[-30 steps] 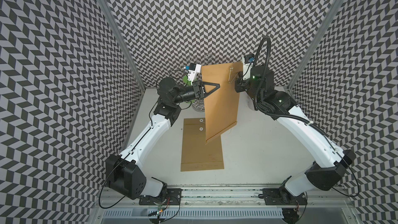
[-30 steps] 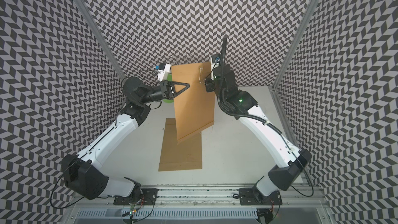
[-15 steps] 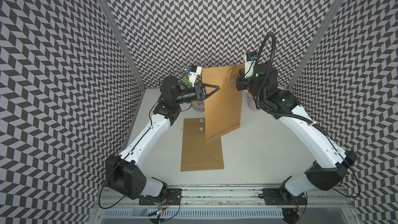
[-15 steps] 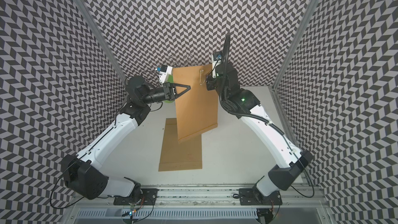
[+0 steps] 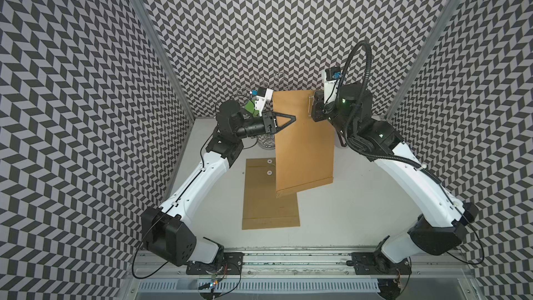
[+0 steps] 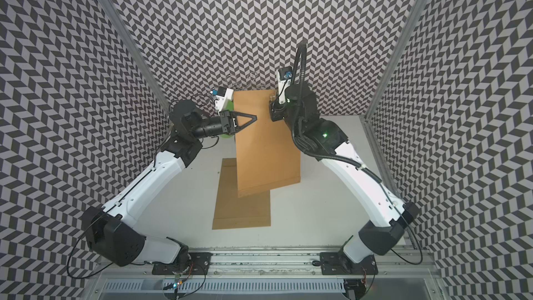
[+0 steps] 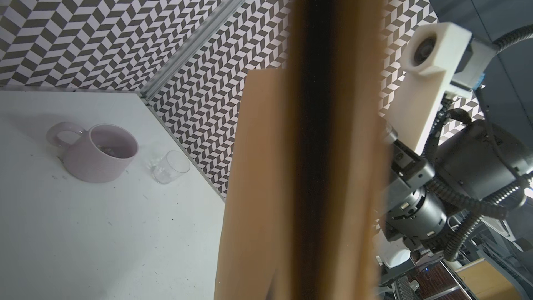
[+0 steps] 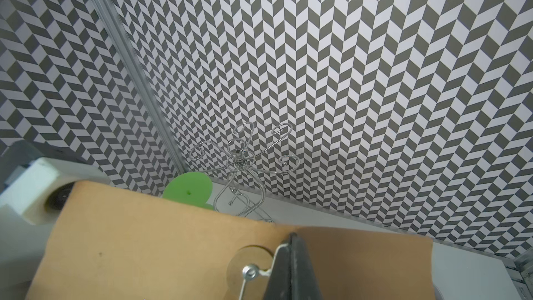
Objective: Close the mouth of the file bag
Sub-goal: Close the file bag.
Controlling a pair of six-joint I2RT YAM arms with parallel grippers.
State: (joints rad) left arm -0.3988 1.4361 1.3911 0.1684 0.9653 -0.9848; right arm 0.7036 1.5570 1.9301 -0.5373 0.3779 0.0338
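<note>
Right pincer (image 8: 292, 255) pressed shut on string of file bag's button near top edge, left pincer (image 5: 294, 117) shut pinching the bag's left edge; since a second ago right wrist turned more upright, bag hangs lower, above second bag (image 5: 268, 206) flat on table (image 5: 346, 197); left wrist view blurred, bag mouth hidden

The bag (image 5: 304, 145) hangs between my left gripper (image 5: 292, 117) and right gripper (image 5: 312, 108), above a second bag (image 5: 269, 206) flat on the table (image 5: 346, 212); rack (image 8: 242, 154) behind.
</note>
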